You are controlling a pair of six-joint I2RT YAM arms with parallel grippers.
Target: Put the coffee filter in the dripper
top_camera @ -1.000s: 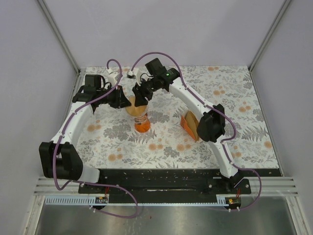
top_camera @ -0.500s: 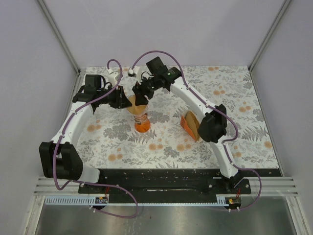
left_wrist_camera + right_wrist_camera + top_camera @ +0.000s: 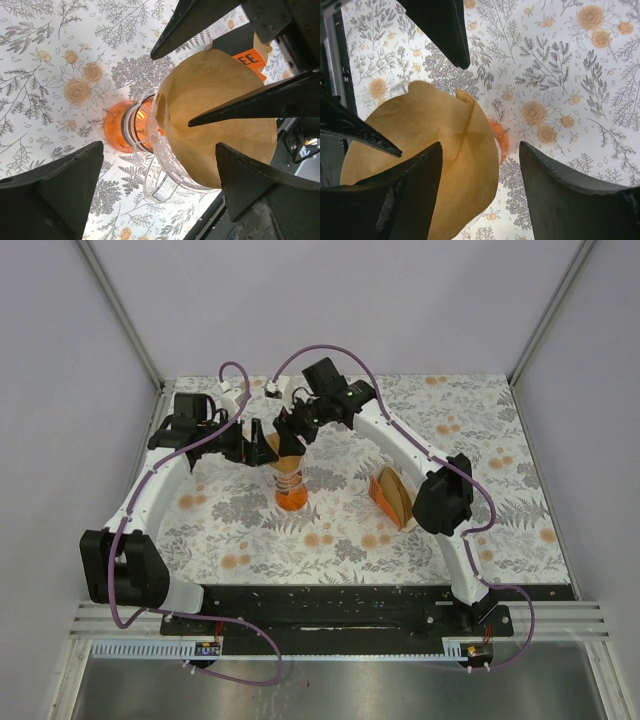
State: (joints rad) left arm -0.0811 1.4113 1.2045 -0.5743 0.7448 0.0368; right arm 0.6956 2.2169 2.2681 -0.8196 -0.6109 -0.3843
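You have both grippers over the floral table [image 3: 480,440], near its middle. The left gripper [image 3: 258,443], at the dripper's ten o'clock, is spread wide and grips nothing. The right gripper [image 3: 290,432], at twelve o'clock, is spread too, with the filter's edge between its fingers, unpinched. The orange holder [image 3: 390,495] stands apart at three o'clock. The dripper [image 3: 120,127] stands upright. The coffee filter [image 3: 220,120] sits in its clear funnel, rising above the rim.

coffee filter [image 3: 220,125]: matt paper | dripper [image 3: 142,135]: glossy, clear | table cover [image 3: 480,500]: matt print
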